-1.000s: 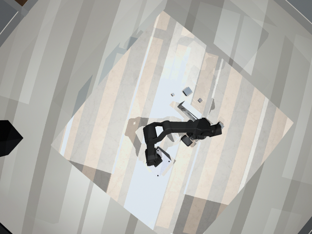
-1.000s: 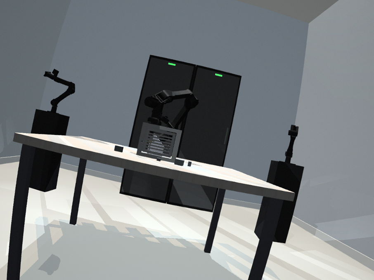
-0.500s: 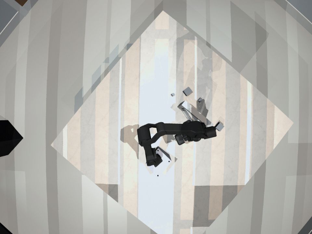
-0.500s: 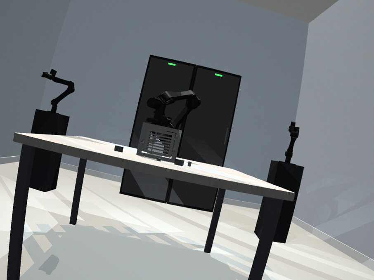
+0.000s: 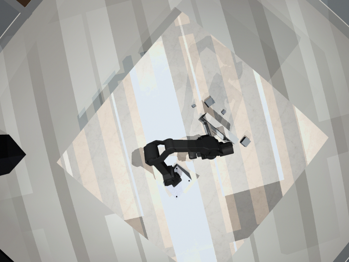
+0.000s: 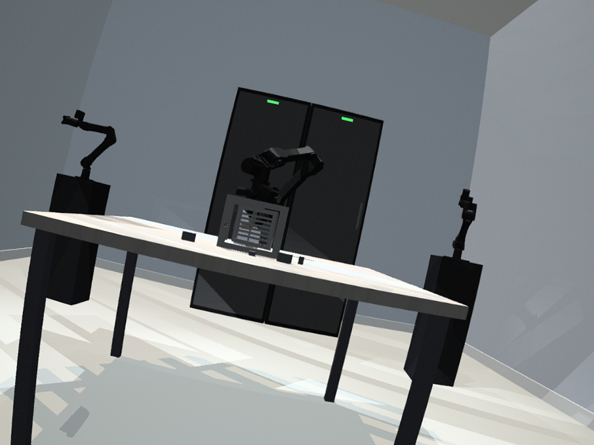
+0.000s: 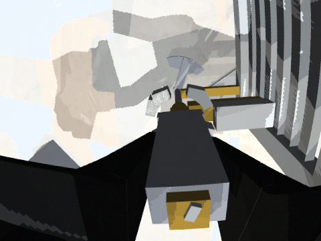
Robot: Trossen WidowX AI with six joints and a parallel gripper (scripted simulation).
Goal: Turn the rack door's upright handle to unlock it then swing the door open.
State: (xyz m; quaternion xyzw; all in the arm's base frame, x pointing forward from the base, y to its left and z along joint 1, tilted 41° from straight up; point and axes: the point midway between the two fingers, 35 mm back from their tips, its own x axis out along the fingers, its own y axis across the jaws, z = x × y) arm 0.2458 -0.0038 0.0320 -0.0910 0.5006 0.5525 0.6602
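Observation:
The rack frame (image 5: 225, 131) (image 6: 228, 220) stands on the table. Its slatted door (image 5: 207, 128) (image 6: 256, 221) (image 7: 284, 67) stands partly open, at an acute angle to the frame, well short of a right angle. In the wrist view my gripper (image 7: 182, 143) is shut on the upright handle (image 7: 187, 167), a dark grey grip with a gold end, with a black finger on each side. A light block (image 7: 244, 115) and gold bars join the handle side to the door. How far the handle is turned is hard to tell. In the top view the arm hides the handle and fingers.
On the table (image 5: 267, 118) (image 6: 135, 250), larger grey blocks (image 5: 209, 101) (image 5: 245, 141) and small cubes (image 5: 193, 106) (image 5: 223, 111) lie around the frame. The arm's base plate (image 5: 176, 191) is near the table's middle. Other arms (image 6: 100, 129) (image 6: 459, 233) stand on pedestals beyond the table.

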